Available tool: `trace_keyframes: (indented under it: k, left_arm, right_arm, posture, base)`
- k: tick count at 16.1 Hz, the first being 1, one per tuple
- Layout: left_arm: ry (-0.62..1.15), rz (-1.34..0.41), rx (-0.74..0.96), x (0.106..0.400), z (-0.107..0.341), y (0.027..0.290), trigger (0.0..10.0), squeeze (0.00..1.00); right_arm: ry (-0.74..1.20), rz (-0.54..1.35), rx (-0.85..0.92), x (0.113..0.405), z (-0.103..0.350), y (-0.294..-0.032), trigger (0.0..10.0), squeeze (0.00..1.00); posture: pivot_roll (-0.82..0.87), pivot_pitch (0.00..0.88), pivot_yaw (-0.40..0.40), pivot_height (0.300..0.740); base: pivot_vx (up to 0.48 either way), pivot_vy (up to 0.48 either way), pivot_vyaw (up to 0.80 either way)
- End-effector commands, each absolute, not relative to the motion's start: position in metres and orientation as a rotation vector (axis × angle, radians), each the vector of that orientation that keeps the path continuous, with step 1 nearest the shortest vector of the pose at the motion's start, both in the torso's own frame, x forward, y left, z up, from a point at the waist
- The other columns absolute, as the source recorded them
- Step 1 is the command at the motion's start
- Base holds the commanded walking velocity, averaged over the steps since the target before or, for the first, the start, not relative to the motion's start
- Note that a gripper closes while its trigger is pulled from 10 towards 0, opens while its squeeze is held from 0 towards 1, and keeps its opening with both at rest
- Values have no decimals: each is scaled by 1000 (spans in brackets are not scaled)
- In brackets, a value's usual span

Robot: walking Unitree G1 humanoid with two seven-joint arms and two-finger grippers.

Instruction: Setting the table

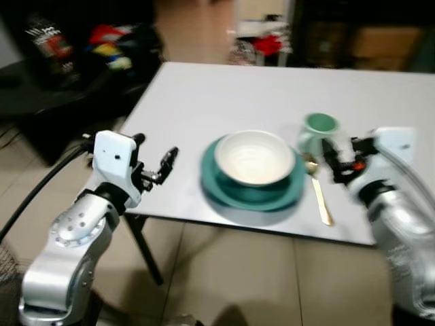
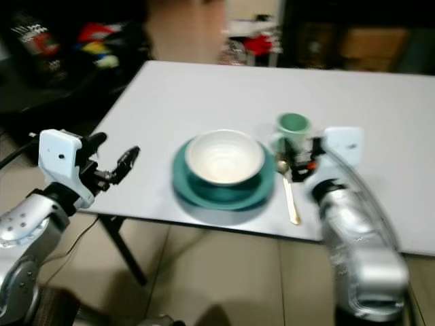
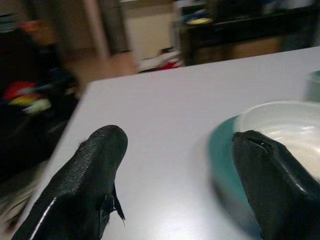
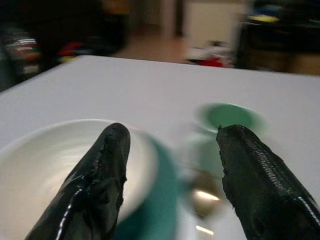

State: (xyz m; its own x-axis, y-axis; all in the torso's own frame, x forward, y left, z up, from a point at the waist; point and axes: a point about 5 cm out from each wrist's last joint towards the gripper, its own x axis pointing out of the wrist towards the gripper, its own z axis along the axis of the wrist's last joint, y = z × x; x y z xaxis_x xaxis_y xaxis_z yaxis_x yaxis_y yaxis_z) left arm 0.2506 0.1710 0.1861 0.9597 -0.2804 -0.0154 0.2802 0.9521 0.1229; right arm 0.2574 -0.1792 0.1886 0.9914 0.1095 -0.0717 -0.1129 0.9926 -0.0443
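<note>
Left eye view showed a white bowl point(image 1: 254, 157) on a teal plate point(image 1: 231, 192), green mug point(image 1: 317, 132) and gold spoon point(image 1: 319, 194) just right of it on the white table point(image 1: 204, 95). Right gripper point(image 1: 334, 163), fingers spread and empty, hovered beside the mug; left gripper point(image 1: 165, 165), also spread, hung off the table's near edge. Probably best to nudge slowly near the mug; tiled floor, cluttered dark room behind.

The head cameras look forward and down from above the near edge of the table point(image 1: 204, 95), both framing the bowl point(image 1: 255, 157) (slightly offset). Each wrist camera looks low along its own fingers point(image 3: 85, 180) across the tabletop, close to that bowl.
</note>
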Motion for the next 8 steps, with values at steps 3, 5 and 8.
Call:
trace_keyframes:
  k: [3, 5, 8]
  left_arm:
    - [-36, -175, 161, 250, 187, 177, 10000, 0]
    - [-94, -65, 168, 251, 188, 181, 10000, 0]
    - [-127, -27, 142, 255, 191, 180, 10000, 196]
  right_arm:
    - [-18, 159, -150, 253, 198, -166, 10000, 1000]
    - [-54, 163, -140, 253, 198, -163, 10000, 1000]
    - [-39, 145, -95, 255, 192, -163, 10000, 1000]
  posture:
    - [119, 0, 54, 740]
    - [118, 0, 55, 740]
    - [118, 0, 56, 740]
  base:
    - [0, 0, 800]
    - [0, 0, 800]
    - [0, 0, 800]
